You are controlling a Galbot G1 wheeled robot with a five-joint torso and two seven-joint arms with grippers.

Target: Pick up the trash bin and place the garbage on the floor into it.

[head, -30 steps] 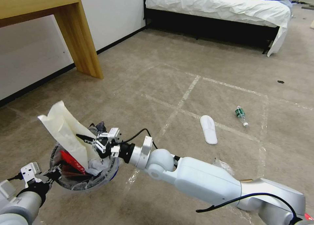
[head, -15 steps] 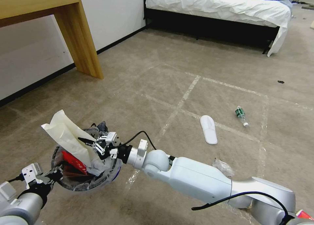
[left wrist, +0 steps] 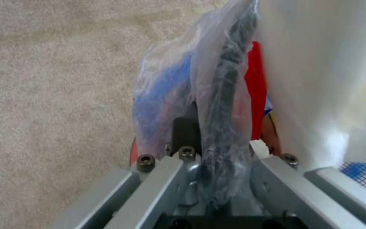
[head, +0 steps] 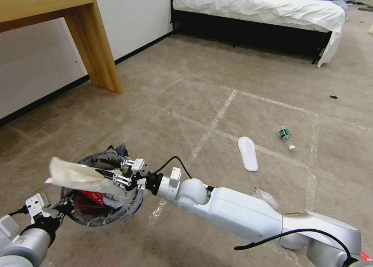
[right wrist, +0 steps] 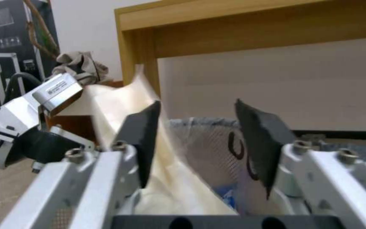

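The trash bin (head: 101, 205), grey mesh with a clear liner, hangs just above the carpet at my lower left. My left gripper (head: 60, 210) is shut on its rim (left wrist: 227, 82) and liner. A tan paper bag (head: 75, 175) lies tilted across the bin's mouth over a red wrapper (head: 90, 197). My right gripper (head: 110, 176) hovers over the bin, open, with the bag (right wrist: 172, 187) against one finger and the lettered liner (right wrist: 210, 140) visible between the fingers. More garbage lies on the floor: a white slipper sole (head: 248, 153), a green-labelled bottle (head: 286, 137) and a clear wrapper (head: 266, 197).
A wooden table leg (head: 95, 45) stands by the wall at the far left. A bed (head: 256, 10) with white sheets fills the back of the room. White tape lines (head: 217, 117) cross the carpet, and a small dark scrap (head: 333, 97) lies far right.
The paper bag stood upright in the right gripper and has now tipped over to lie low across the bin. The right gripper has dropped slightly. The left arm holds still.
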